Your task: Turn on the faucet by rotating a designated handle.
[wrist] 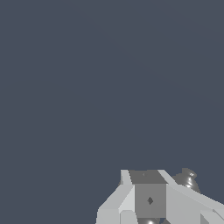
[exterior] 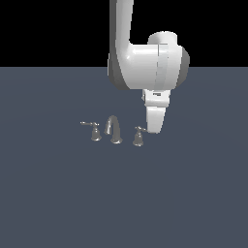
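Observation:
The tiny grey faucet stands on the floor with its arched spout (exterior: 114, 129) in the middle. The handle (exterior: 139, 137) is on the exterior view's right, on a bell-shaped base. Its thin lever runs right and disappears behind my gripper (exterior: 154, 130). The white hand hangs just right of the handle, tip down, at lever height. In the wrist view my fingers (wrist: 148, 192) look pressed together with no gap. A shiny rounded piece of the handle (wrist: 188, 179) shows right beside them. I cannot tell whether they touch.
The twin handle (exterior: 95, 132), with its lever pointing left, stands left of the spout. The white arm (exterior: 145, 63) rises behind and above the faucet. Flat dark grey floor (exterior: 124, 203) lies all around.

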